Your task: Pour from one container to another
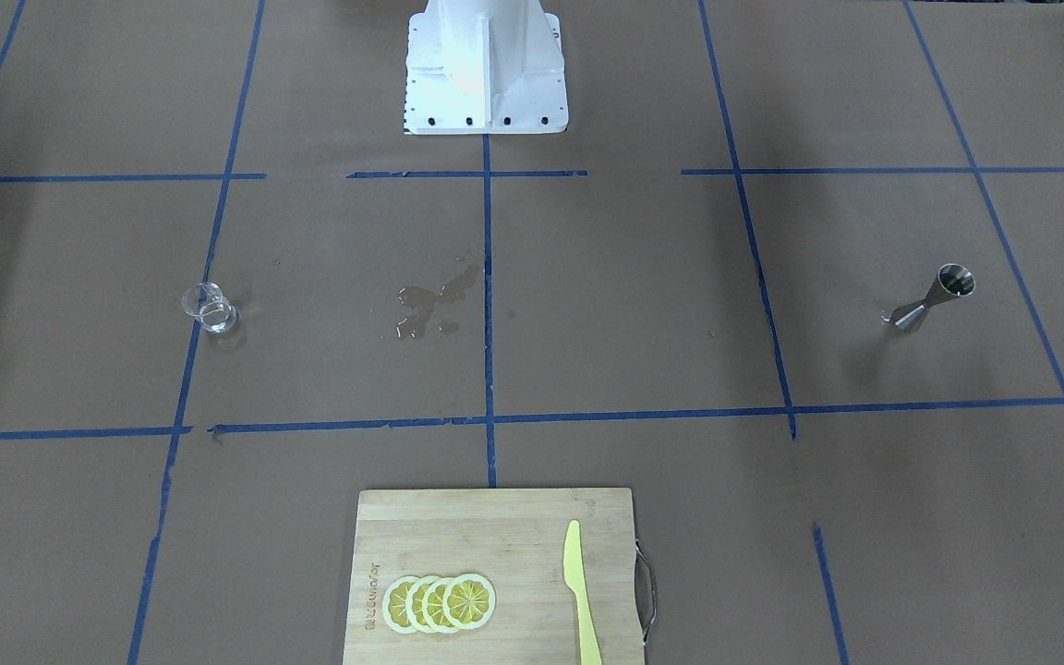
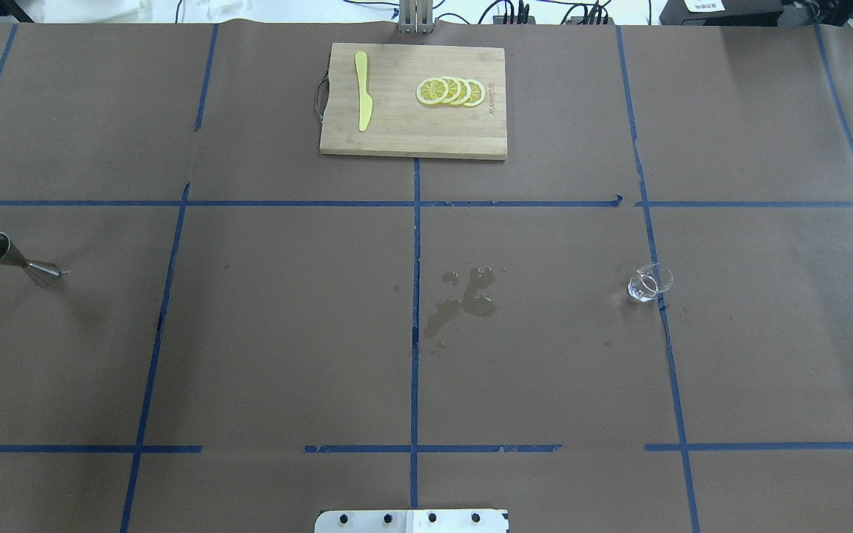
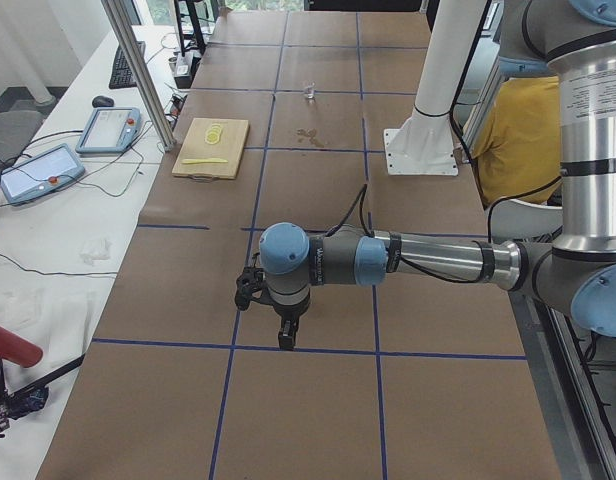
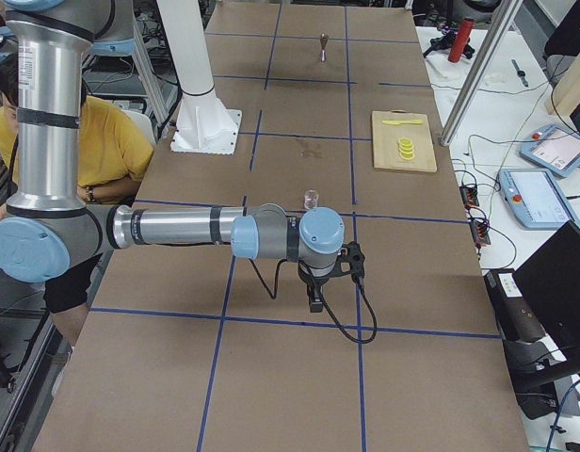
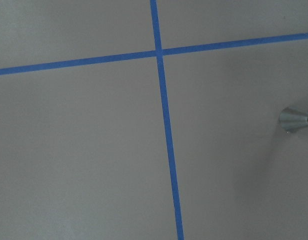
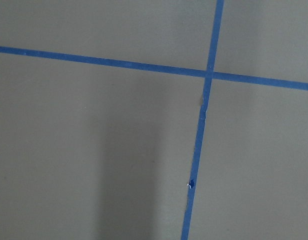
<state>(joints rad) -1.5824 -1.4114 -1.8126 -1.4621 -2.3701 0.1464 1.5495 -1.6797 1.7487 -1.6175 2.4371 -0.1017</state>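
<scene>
Counter [image 2: 286, 333]: covered in brown paper and divided into large rectangles by blue tape lines.
Left arm [image 3: 438, 262]: silver tube with blue joint caps, stretched level over the counter's left end.
Left gripper [image 3: 286, 338]: hangs down from the wrist, above the paper and holding nothing that shows. I cannot tell whether it is spread or pressed together.
Right arm [image 4: 168, 228]: the same build, stretched level over the counter's right end.
Right gripper [image 4: 314, 301]: points down over the paper. Its state cannot be told either.
Person [image 4: 111, 141]: in a yellow shirt, behind the robot.
Pedestal [image 1: 486, 69]: white, bolted at the middle of the robot's edge.
Cutting board [image 1: 495, 536]: pale wood with a metal handle, at the middle of the far edge. A burnt-in brand mark runs along one short side, too small to read.
Puddle [image 2: 463, 300]: a wet patch on the paper near the centre tape line, between the two containers.
Knife [image 1: 580, 591]: yellow, lying flat on the board near the handle.
Lemon slices [image 1: 440, 602]: four overlapping rounds on the board, near the brand mark.
Jigger [image 2: 15, 260]: silver, upright far out on the robot's left side, well apart from the glass.
Glass cup [image 2: 649, 283]: clear, upright on the robot's right side, right at a blue tape line.
</scene>
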